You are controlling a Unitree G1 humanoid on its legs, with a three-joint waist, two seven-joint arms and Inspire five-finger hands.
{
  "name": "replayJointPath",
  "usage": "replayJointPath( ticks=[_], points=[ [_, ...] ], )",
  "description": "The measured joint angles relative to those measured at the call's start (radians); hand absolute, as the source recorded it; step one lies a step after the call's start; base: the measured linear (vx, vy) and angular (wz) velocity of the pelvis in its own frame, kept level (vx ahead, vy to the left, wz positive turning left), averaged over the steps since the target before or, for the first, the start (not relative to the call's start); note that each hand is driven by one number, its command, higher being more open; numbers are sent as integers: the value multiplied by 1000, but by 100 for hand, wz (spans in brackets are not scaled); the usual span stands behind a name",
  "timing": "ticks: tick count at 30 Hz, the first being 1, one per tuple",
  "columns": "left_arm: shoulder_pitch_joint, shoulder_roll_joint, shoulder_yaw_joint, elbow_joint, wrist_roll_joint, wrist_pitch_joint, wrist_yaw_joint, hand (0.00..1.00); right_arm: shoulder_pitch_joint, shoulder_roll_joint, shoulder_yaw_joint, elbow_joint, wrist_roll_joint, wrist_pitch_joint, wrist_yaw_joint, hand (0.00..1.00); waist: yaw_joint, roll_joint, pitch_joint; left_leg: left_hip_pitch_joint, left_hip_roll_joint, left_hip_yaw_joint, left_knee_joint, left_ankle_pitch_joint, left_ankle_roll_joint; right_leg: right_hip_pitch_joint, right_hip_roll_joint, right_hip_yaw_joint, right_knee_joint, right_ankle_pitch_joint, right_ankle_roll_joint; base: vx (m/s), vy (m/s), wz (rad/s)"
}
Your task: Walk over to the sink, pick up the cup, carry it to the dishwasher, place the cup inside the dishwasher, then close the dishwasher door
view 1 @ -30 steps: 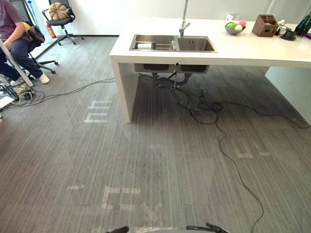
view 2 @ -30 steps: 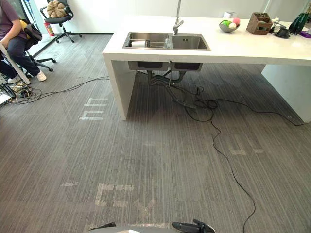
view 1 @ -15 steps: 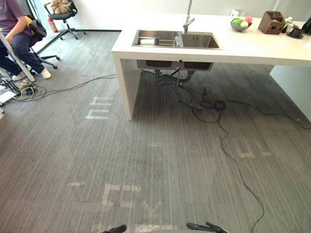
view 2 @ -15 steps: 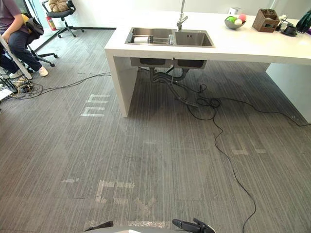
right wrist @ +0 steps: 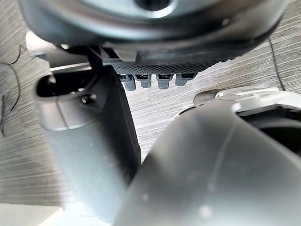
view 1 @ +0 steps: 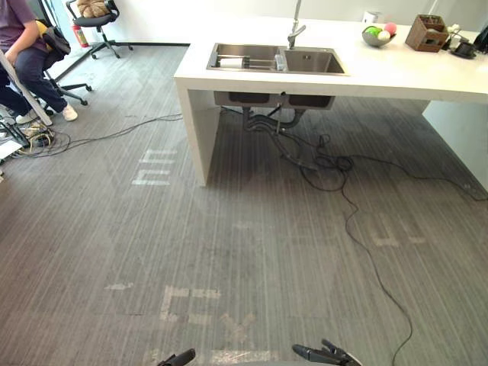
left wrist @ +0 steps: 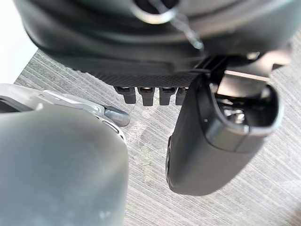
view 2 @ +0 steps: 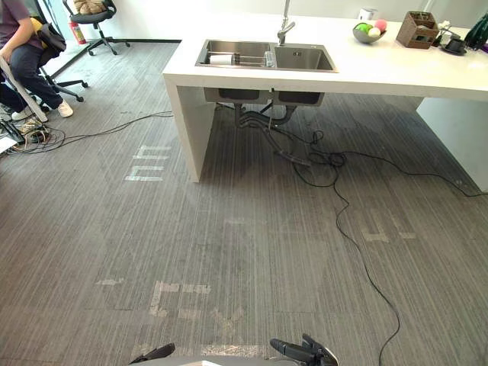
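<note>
No readable text — pale marks (view 1: 155,168) on floor (view 1: 91,229) too faint to decipher.

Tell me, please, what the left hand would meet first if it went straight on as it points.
Probably the grey floor: the left hand points straight fingers down at it, and the wrist view shows nothing between them.

Brushed stainless-steel sink (view 1: 309,65) with 2 basins, sunk into the white tabletop (view 1: 396,72).
A small white cup lies in the left basin, too small to tell more.
</note>
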Motion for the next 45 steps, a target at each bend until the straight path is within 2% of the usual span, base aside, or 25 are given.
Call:
replayJointPath(
  ticks=[4, 5, 7, 9, 11, 14, 16, 17, 18, 19, 21, 23, 24, 25, 26, 27, 29, 33, 35, 36, 37, 39, 41, 43, 45],
  points=[
    [-1, 4, 2, -1, -6, 5, 3, 100, 0, 3, -1, -6, 69, -21, 6, 100, -3, -5, 27, 23, -31, -15, 0, -7, 48, -168, -80, -26, 393, -34, -5, -83, 41, 9],
    [2, 13, 5, 2, -6, 18, 23, 100, 1, 8, -5, -11, 86, -31, 15, 100, -13, -11, 41, 46, -35, -26, 8, -16, 74, -202, -103, -40, 447, -82, -21, -12, 30, 8],
    [0, 11, 34, 19, -6, 28, 39, 100, 6, 20, -13, -12, 100, -39, 27, 100, -21, -13, 44, 50, -24, -37, 28, -34, 76, -225, -109, -62, 418, -96, -28, 16, 13, 17],
    [0, 2, 79, 27, -6, 45, 51, 100, 17, 36, -52, -27, 115, -47, 43, 100, -22, -10, 55, 58, -5, -41, 51, -60, 68, -265, -116, -94, 350, -85, -33, 62, -14, 10],
    [3, -16, 149, 26, 4, 63, 56, 100, 39, 53, -73, -72, 115, -59, 56, 100, -22, -8, 77, 73, 34, -37, 99, -114, 40, -303, -105, -110, 169, 13, -42, 196, -93, 0],
    [3, -28, 197, 25, 23, 70, 56, 100, 60, 66, -81, -107, 115, -75, 57, 100, -22, -9, 88, 93, 75, -39, 205, -222, -5, -329, -101, -80, 28, 73, -28, 302, -180, 5],
    [1, -31, 209, 27, 27, 69, 57, 100, 72, 72, -84, -125, 117, -75, 55, 100, -21, -9, 92, 122, 94, -47, 259, -299, -44, -315, -107, -46, 40, 86, -31, 420, -282, 15],
    [-6, -54, 214, 28, 44, 66, 61, 100, 77, 61, -103, -143, 143, -69, 59, 100, -25, 23, 99, 148, 138, -42, 264, -333, -51, -342, -83, -52, 141, 123, -36, 467, -320, 23],
    [-6, -63, 214, 28, 50, 63, 61, 100, 83, 58, -107, -156, 149, -70, 55, 100, -27, 35, 91, 159, 154, -42, 255, -343, -42, -366, -73, -53, 203, 115, -39, 511, -330, 27],
    [-5, -71, 217, 28, 56, 62, 62, 100, 90, 55, -114, -170, 153, -70, 48, 100, -26, 51, 82, 182, 175, -43, 253, -355, -15, -405, -63, -58, 311, 89, -78, 447, -270, 20],
    [-5, -74, 222, 25, 63, 58, 70, 100, 86, 51, -121, -172, 152, -66, 44, 100, -23, 59, 74, 157, 207, -41, 351, -310, -7, -422, -56, -75, 419, -7, -125, 682, -459, 12],
    [-5, -81, 239, 3, 64, 54, 90, 100, 89, 49, -121, -175, 148, -56, 39, 100, -28, 63, 51, 97, 240, -46, 506, -213, -5, -384, -39, -90, 419, -62, -132, 548, -372, 8],
    [-11, -103, 266, -24, 73, 35, 109, 100, 93, 46, -126, -172, 143, -50, 41, 100, -29, 75, 38, 28, 273, -67, 646, -114, -34, -339, -14, -101, 380, -79, -141, 527, -272, 2],
    [-15, -121, 289, -48, 82, -1, 128, 100, 96, 39, -127, -173, 138, -48, 41, 100, -25, 82, 34, -56, 317, -84, 808, 18, -93, -284, 25, -102, 316, -87, -153, 637, -308, -3],
    [-17, -134, 302, -66, 85, -21, 135, 100, 96, 35, -125, -174, 134, -47, 41, 100, -24, 89, 34, -108, 335, -91, 911, 32, -104, -249, 45, -100, 280, -86, -157, 531, -177, -6],
    [-24, -158, 305, -97, 109, -76, 162, 100, 91, 33, -123, -171, 134, -46, 42, 100, -25, 89, 41, -207, 344, -104, 1093, -16, -93, -162, 76, -96, 201, -80, -169, 533, -126, -1],
    [-29, -161, 248, -172, 153, -139, 213, 100, 86, 28, -79, -133, 134, -47, 57, 100, -10, 48, 69, -293, 280, -81, 1138, -139, -88, 10, 87, -70, 84, -75, -183, 533, -99, -23],
    [-25, -143, 66, -493, 282, -263, 328, 100, 74, 29, -31, -182, 128, -50, 84, 100, 24, 20, 83, -464, 229, 112, 792, -187, -51, 129, 72, -19, -5, -81, -148, 462, 35, -45],
    [-25, -111, -40, -769, 375, -342, 389, 100, 77, 26, -18, -186, 102, -59, 97, 100, 31, 4, 93, -491, 130, 147, 396, -60, -48, 186, 18, 9, -10, -141, -98, 559, 206, -30],
    [-25, -105, -57, -833, 393, -366, 404, 100, 81, 23, -17, -186, 101, -60, 99, 100, 31, 14, 87, -494, 122, 128, 323, -28, -51, 201, 18, 14, -8, -164, -87, 508, 270, -38],
    [-29, -84, -65, -937, 450, -422, 440, 100, 89, 28, 4, -176, 93, -60, 93, 100, 37, 6, 78, -479, 103, 114, 320, 106, 1, 238, 2, 42, 8, -221, -79, 540, 274, -43],
    [-71, -44, -58, -1046, 536, -479, 507, 100, 97, 42, 23, -160, 83, -63, 86, 100, 35, -27, 46, -506, 72, 111, 412, 94, 77, 237, -34, 108, 46, -230, -87, 619, 294, -22],
    [-153, -2, -57, -1134, 582, -517, 563, 100, 83, 43, 16, -137, 83, -62, 75, 100, 26, -29, 43, -530, 68, 103, 511, 23, 97, 214, -47, 137, 126, -197, -82, 601, 290, 18],
    [-231, 73, -57, -1191, 596, -544, 601, 100, 86, 44, 14, -84, 85, -50, 64, 100, 18, -47, 14, -453, 38, 104, 539, -54, 106, 191, -68, 173, 321, -106, -63, 610, 228, 14],
    [-277, 124, -55, -1197, 593, -564, 615, 100, 99, 53, 12, -54, 93, -48, 55, 100, 2, -62, -25, -358, 2, 112, 476, -82, 110, 103, -101, 195, 554, 59, 93, 546, 156, 4]
  ],
)
